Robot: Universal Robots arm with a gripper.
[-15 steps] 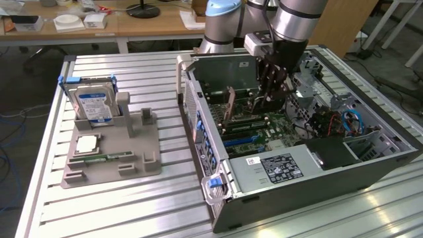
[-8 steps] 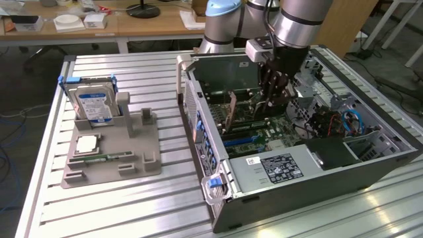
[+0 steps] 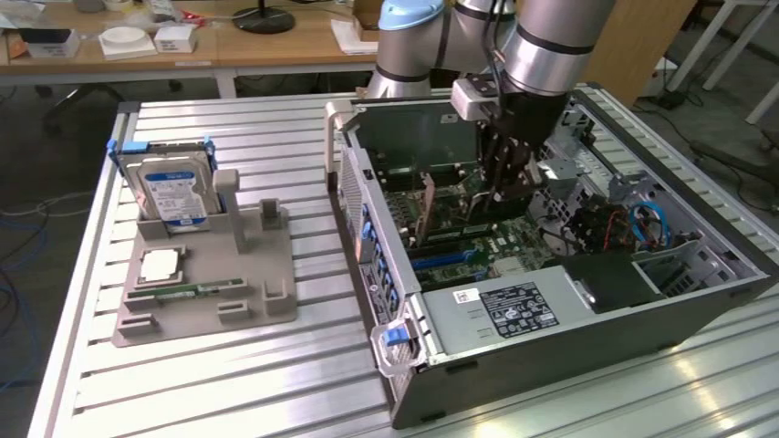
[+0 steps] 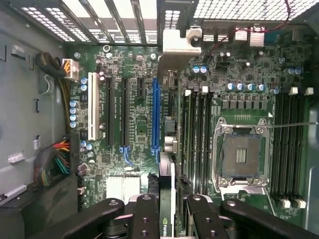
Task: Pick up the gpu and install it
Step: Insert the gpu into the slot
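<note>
Gripper (image 4: 170, 201), two fingers (image 4: 147, 214) part-closed, clamps the one gpu (image 4: 169, 144) (held edge-on) over the single motherboard (image 4: 134, 109).

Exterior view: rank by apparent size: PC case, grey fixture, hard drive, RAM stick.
1. PC case
2. grey fixture
3. hard drive
4. RAM stick
The gaps are wide, so nearness to the camera does not change the order.

The gpu (image 4: 170, 139) is a thin dark card seen edge-on, with its grey bracket at upper centre. It runs down mid-frame, clamped in the end effector (image 4: 172, 211).
</note>
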